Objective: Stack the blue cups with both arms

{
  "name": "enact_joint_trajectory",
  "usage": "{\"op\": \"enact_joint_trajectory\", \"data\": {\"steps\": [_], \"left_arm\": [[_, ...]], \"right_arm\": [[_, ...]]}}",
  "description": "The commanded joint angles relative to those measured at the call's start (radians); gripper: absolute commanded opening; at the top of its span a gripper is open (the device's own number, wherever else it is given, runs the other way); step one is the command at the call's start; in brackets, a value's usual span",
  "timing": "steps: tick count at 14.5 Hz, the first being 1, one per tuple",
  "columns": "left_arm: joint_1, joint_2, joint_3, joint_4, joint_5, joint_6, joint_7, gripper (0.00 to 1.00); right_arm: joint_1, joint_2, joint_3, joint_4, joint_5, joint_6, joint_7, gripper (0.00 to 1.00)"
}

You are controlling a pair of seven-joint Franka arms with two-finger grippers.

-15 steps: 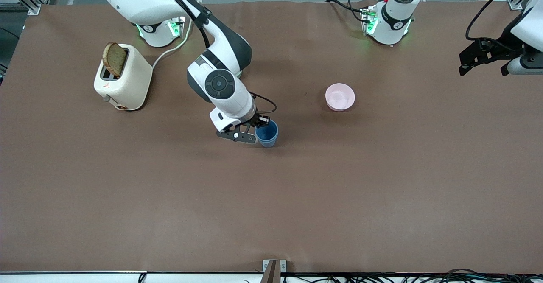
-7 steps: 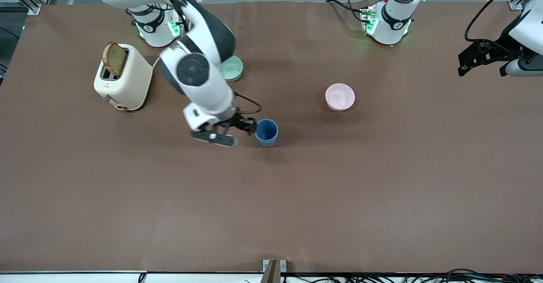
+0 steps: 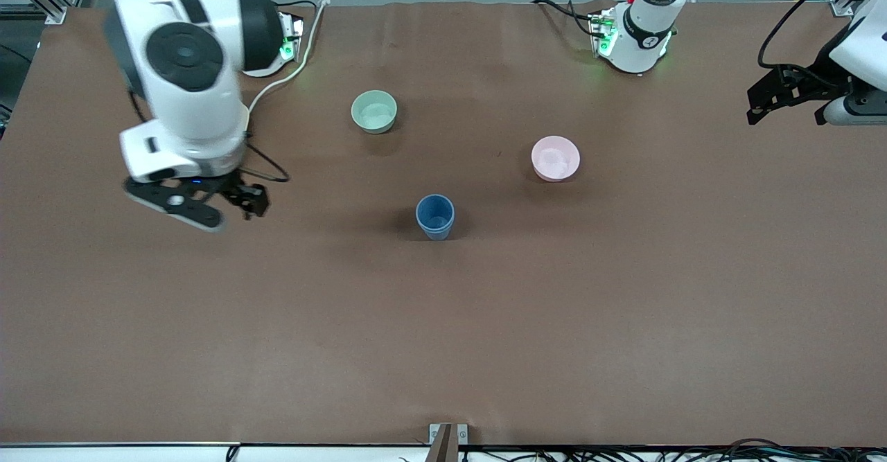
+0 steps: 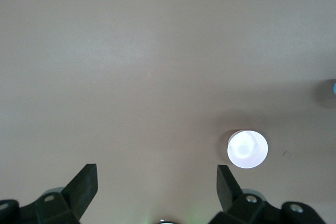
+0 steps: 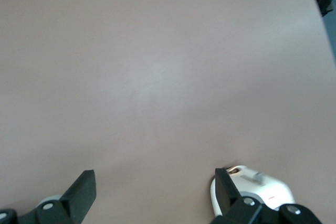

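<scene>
One upright blue cup (image 3: 435,217) stands mid-table, nearer the front camera than both bowls. I see no separate second blue cup; a faint second rim below its top hints that one sits inside the other. A sliver of blue (image 4: 334,87) shows at the edge of the left wrist view. My right gripper (image 3: 253,204) is open and empty, raised over bare table toward the right arm's end, well apart from the cup. It is also open in the right wrist view (image 5: 152,188). My left gripper (image 3: 787,96) waits open and empty, raised at the left arm's end, and is open in its wrist view (image 4: 156,183).
A mint-green bowl (image 3: 374,111) and a pink bowl (image 3: 555,158) stand farther from the front camera than the cup. The pink bowl also shows in the left wrist view (image 4: 247,149). A white toaster (image 5: 253,188) lies under the right wrist, hidden by the arm in the front view.
My right gripper has left the blue cup, risen and swung toward the right arm's end. The cup stays put. The mint bowl is uncovered and the toaster now hidden. The left arm barely moved.
</scene>
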Motion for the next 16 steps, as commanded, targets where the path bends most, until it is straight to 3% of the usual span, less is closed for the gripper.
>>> {"op": "enact_joint_trajectory", "data": {"steps": [1,8,10,11,13,16], "left_arm": [[-0.005,-0.023,0.003,-0.019,0.014,0.014,0.012,1.00],[-0.008,-0.021,0.001,-0.017,0.014,0.011,0.015,1.00],[-0.008,-0.018,0.001,-0.016,0.014,0.008,0.015,1.00],[-0.010,-0.017,0.001,-0.014,0.014,0.008,0.015,1.00],[-0.008,-0.014,0.001,-0.007,0.014,0.002,0.015,1.00],[-0.005,-0.014,0.003,-0.001,0.013,0.002,0.012,1.00]], "right_arm": [[-0.070,-0.048,-0.021,-0.018,0.023,-0.007,-0.094,1.00],[-0.066,-0.160,-0.337,-0.015,0.280,-0.012,-0.540,1.00],[-0.063,-0.176,-0.452,-0.014,0.415,-0.050,-0.702,1.00],[-0.058,-0.183,-0.488,-0.009,0.426,-0.053,-0.753,1.00],[-0.057,-0.191,-0.532,-0.006,0.439,-0.058,-0.813,1.00],[-0.037,-0.187,-0.539,-0.003,0.439,-0.044,-0.815,1.00]]}}
